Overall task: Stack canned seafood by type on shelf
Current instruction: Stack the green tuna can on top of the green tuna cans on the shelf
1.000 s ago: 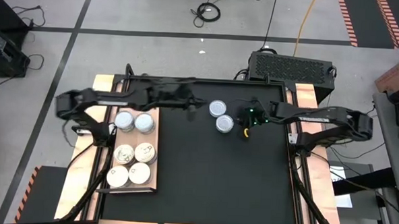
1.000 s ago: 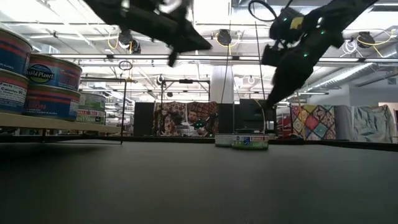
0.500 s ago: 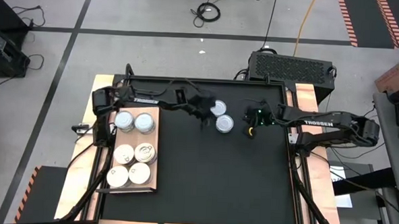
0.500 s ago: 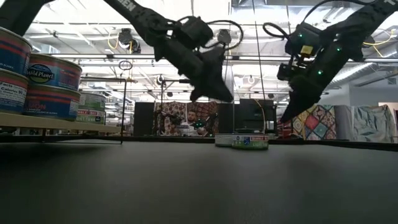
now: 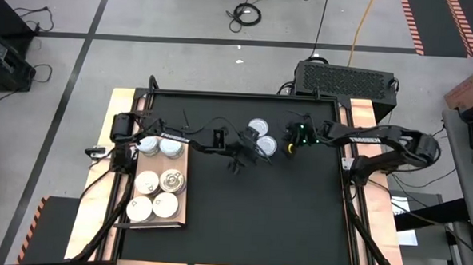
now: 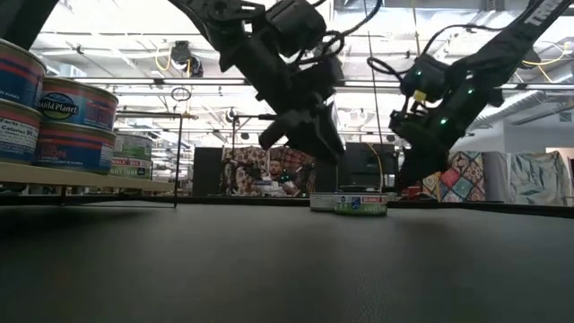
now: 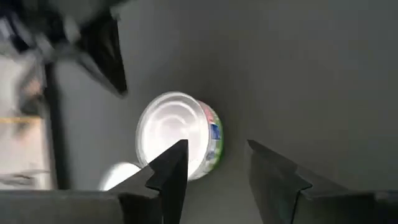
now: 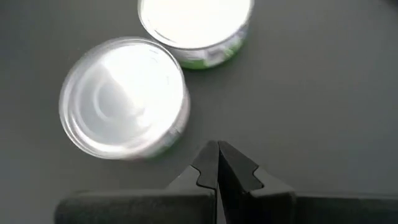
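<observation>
High view is showing the left gripper [image 5: 250, 151] reaching out from the wooden shelf [image 5: 178, 218] side across the black mat [image 5: 297, 215], hanging just beside the two loose tins near the mat's far edge. Its fingers are spreading apart with nothing between them, which suggests it is lining up to take the nearer tin [image 5: 265, 146]. In the left wrist view the two dark fingers [image 7: 169, 171] are framing that white-topped tin [image 7: 179, 134] with its green-labelled side, though the tin is sitting off toward one finger rather than squarely in the gap, so the approach probably needs a small correction before closing.

The second loose tin [image 5: 258, 127] is lying touching the first, farther from the shelf's front end. The right gripper [image 5: 290, 148] is hovering on the other side of the pair, fingers pressed together and gripping nothing, likely waiting clear of the left arm's reach.

On the shelf, six tins are sitting in paired rows: silver-topped tins [image 5: 160, 145] at the far end, cream-topped tins [image 5: 153, 205] toward the near end, so types are being kept apart. The low view is showing those shelf tins [image 6: 76, 126] stacked two high.
</observation>
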Motion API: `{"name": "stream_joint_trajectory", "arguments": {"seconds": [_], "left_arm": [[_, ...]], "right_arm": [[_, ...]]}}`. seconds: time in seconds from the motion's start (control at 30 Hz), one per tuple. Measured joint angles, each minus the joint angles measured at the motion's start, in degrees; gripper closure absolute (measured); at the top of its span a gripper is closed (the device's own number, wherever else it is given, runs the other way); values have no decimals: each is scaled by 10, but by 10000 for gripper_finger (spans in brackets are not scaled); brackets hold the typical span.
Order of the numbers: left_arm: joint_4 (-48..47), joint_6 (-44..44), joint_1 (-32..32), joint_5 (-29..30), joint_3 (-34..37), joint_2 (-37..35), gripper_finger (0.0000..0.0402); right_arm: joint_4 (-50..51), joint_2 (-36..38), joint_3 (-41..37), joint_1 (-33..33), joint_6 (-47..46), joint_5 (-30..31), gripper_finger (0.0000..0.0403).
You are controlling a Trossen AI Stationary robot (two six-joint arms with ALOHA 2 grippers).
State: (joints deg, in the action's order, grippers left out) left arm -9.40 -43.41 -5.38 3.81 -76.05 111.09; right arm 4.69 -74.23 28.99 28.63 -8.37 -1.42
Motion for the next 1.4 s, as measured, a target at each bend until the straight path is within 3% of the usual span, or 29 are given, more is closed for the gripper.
{"name": "stream_joint_trajectory", "arguments": {"seconds": [0.37, 0.53, 0.93, 1.07, 1.27, 1.4], "left_arm": [[77, -36, 19, 131, 1, 79, 239], [72, -40, 18, 134, 1, 82, 239], [47, -69, 18, 101, 1, 82, 242], [38, -69, 18, 99, 1, 82, 274], [39, -66, 18, 100, 0, 81, 377], [39, -66, 18, 100, 0, 81, 393]], "right_arm": [[-112, -92, 0, 6, -22, -100, 403], [-136, -105, 0, -3, -30, -145, 403], [-149, -106, 0, -7, -30, -155, 403], [-151, -106, 0, -7, -30, -155, 403], [-153, -106, 1, -7, -34, -150, 403], [-153, -106, 1, -7, -36, -150, 403]]}}
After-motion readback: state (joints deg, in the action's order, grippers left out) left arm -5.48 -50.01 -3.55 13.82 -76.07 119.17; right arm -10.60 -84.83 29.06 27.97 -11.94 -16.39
